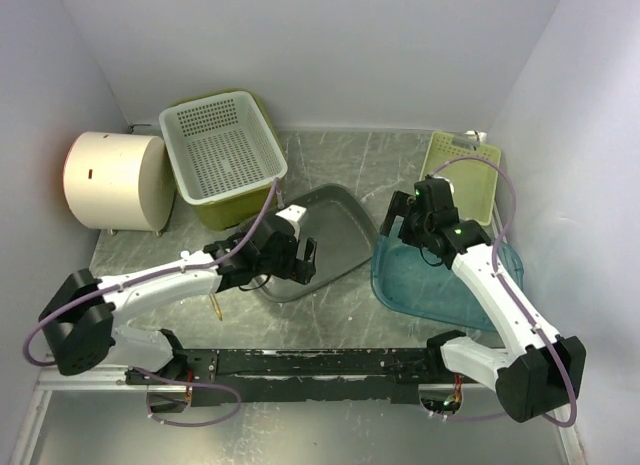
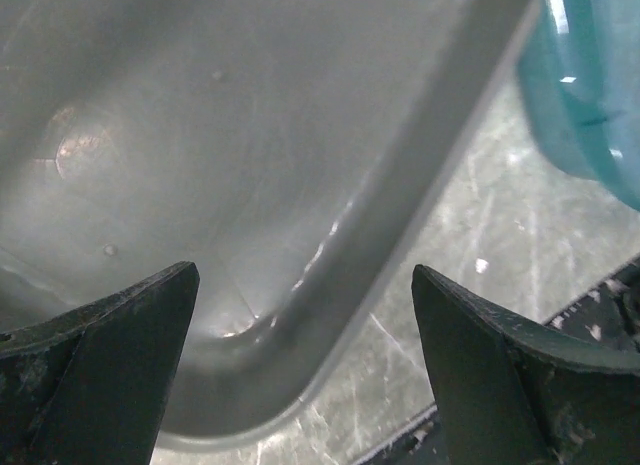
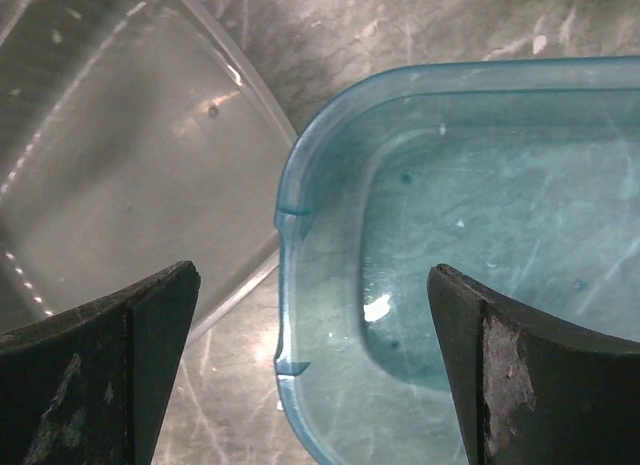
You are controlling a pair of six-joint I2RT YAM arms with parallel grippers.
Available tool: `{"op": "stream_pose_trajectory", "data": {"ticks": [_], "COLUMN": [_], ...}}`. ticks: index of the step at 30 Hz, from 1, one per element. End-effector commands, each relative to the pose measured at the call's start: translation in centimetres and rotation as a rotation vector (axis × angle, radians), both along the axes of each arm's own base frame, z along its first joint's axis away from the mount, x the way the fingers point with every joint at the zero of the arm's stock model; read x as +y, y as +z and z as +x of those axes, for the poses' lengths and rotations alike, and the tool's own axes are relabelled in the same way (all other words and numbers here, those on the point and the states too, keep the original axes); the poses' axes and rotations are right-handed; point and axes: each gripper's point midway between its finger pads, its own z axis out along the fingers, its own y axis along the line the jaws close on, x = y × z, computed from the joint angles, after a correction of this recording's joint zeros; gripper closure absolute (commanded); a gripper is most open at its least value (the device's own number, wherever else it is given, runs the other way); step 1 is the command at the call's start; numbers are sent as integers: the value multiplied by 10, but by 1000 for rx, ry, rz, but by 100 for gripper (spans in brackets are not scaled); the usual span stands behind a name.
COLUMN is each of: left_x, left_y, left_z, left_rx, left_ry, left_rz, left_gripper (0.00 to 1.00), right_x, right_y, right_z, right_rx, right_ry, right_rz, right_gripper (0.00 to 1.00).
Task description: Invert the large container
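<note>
A grey tray-like container lies open side up at the table's middle. A translucent blue container lies open side up to its right, close beside it. My left gripper is open and empty over the grey container's near corner; in the left wrist view that corner's rim lies between the open fingers. My right gripper is open and empty over the blue container's left rim, with the grey container to its left. Neither gripper touches anything.
A white perforated basket sits in an olive bin at the back left, next to a cream cylinder. A pale green basket stands at the back right. A black rail runs along the near edge. White walls enclose the table.
</note>
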Motion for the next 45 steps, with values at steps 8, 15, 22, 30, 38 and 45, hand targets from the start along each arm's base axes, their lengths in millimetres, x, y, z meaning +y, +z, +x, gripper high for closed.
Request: {"op": "stream_pose_trajectory", "data": {"ticks": [8, 15, 22, 30, 38, 45], "left_x": [40, 48, 13, -36, 13, 100], "left_y": [-72, -71, -33, -22, -42, -73], "left_z": [-6, -78, -78, -12, 44, 24], "left_rx": [153, 206, 114, 41, 131, 248], "left_ry": [230, 347, 251, 206, 312, 479], "left_rz": [58, 55, 130, 119, 48, 145], "left_gripper": [0, 1, 0, 0, 0, 0], "right_x": [11, 13, 9, -2, -19, -15], "right_y": [14, 2, -4, 4, 3, -7], "right_z": [-1, 8, 18, 22, 11, 3], "right_rx": [-50, -23, -19, -14, 6, 12], "right_ry": [10, 27, 8, -95, -167, -164], "right_rz": [77, 56, 15, -11, -54, -20], "right_gripper": [0, 0, 0, 0, 0, 0]}}
